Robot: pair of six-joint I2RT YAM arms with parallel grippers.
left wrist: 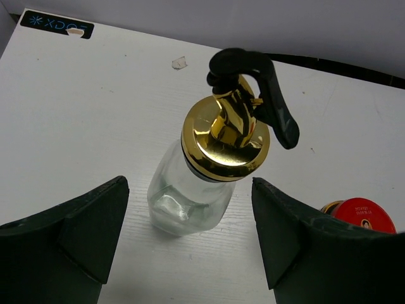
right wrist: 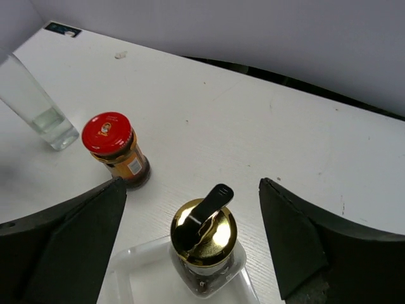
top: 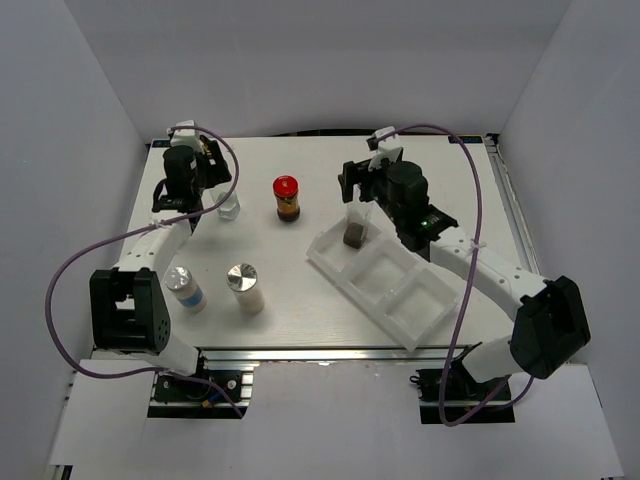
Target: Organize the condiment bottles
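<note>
Left wrist view: clear gold-spouted bottle (left wrist: 183, 196) stood upright on counter (left wrist: 95, 114), far-left area, between left fingers (left wrist: 88, 234). Fingers were spread wide, gap either side, nothing held. Second gold-spouted bottle (right wrist: 204, 244), dark contents, stood in far end compartment of white tray (right wrist: 145, 278), between right fingers (right wrist: 69, 247), also wide apart, not touching. Red-lidded jar (right wrist: 114, 142) on counter between both bottles, apart from each. Silver-capped shaker (top: 244, 288) and blue-labelled bottle (top: 184, 288) near front-left, side by side. Top view: left arm partly hid clear bottle. Tray was cut off at right wrist frame's edge.
</note>
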